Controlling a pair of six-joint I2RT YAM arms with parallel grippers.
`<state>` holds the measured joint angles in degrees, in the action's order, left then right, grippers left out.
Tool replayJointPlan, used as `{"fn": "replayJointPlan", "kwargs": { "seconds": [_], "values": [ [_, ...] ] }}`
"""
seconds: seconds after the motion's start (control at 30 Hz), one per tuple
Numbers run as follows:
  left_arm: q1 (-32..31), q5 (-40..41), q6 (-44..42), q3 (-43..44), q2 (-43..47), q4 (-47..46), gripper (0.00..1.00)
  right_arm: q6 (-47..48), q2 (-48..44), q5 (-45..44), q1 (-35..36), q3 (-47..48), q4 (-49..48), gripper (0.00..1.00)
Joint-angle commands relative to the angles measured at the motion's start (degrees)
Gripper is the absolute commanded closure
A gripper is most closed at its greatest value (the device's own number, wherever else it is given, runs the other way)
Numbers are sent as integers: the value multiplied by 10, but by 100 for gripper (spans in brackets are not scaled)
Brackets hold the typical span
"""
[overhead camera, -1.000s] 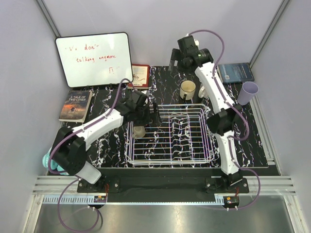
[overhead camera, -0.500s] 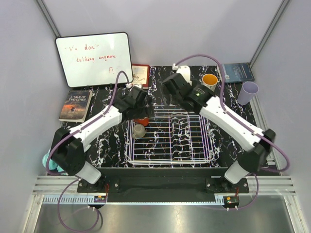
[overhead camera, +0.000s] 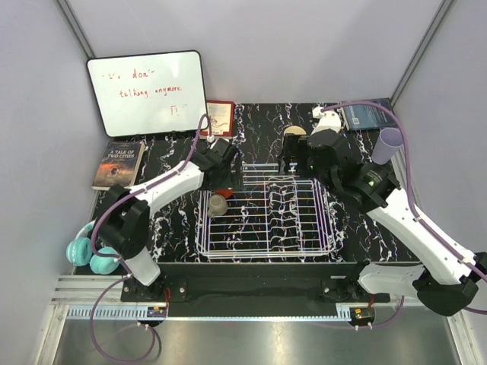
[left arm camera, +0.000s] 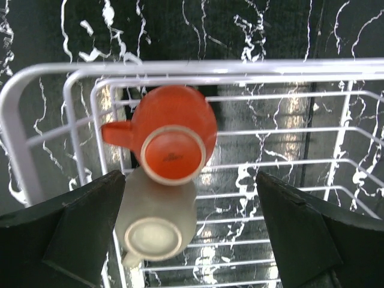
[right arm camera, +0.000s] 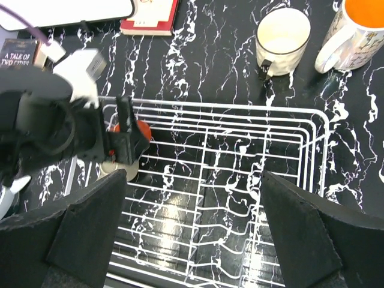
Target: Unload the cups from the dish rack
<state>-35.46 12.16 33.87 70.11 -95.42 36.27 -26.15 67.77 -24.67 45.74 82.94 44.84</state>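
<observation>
The left gripper hangs wide open and empty over the far-left corner of the dish rack; below it, inside the rack, an upturned orange cup touches an upturned beige cup; the right gripper is spread empty above the rack's far side; beyond that edge stand a cream mug and an orange-lined mug; a lavender tumbler stands off the far-right corner.

The left arm and right arm both lean forward, left fingers and right fingers spread wide, empty.
</observation>
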Motion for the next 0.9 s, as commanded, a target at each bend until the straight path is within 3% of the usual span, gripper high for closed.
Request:
{"fn": "replayJointPlan", "kwargs": {
  "seconds": [0.0, 0.43, 0.87],
  "values": [
    [16, 3, -29, 30, -20, -30, 1, 7, -13, 21, 1, -18, -18, 0],
    [32, -14, -42, 13, -59, -56, 1, 5, -37, 10, 1, -59, -17, 0],
    [33, -35, -43, -23, -50, -97, 22, 1, -41, 5, 1, -87, -19, 0]
  ]
}}
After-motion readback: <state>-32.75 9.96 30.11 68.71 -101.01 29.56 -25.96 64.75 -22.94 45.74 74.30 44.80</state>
